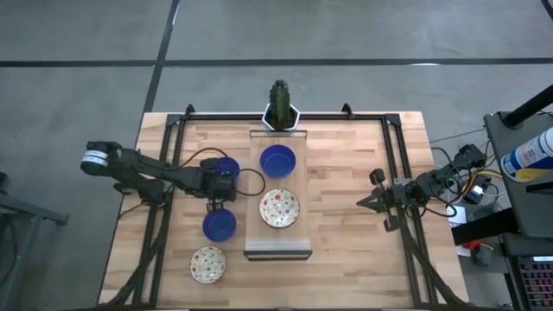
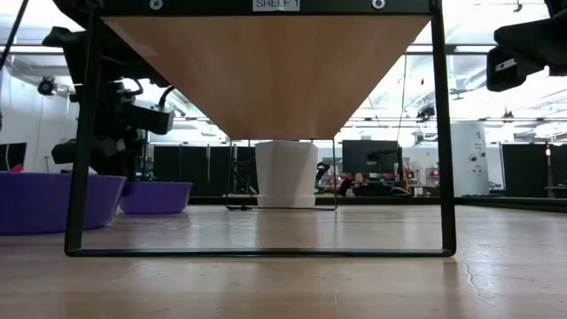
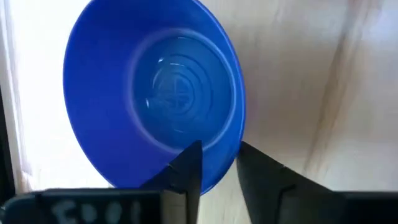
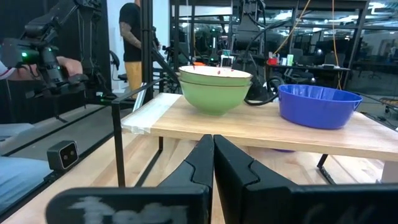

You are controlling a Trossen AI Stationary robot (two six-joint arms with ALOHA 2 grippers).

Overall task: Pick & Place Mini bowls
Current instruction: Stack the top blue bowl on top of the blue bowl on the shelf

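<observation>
Left gripper: jaws straddle the rim of a blue bowl at table's 10 o'clock; not yet clamped.
Right gripper: shut, idle at 3 o'clock.
Risk: we expect the thin rim to slip, tipping the bowl.

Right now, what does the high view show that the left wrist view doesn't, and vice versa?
Only high: right end effector idle at the table's right, shelf carrying a blue bowl and a speckled bowl, cactus pot, another speckled bowl on the table. Only left wrist: the fingers straddling the bowl's rim, one inside, one outside. Both: left end effector at the blue bowl.
</observation>
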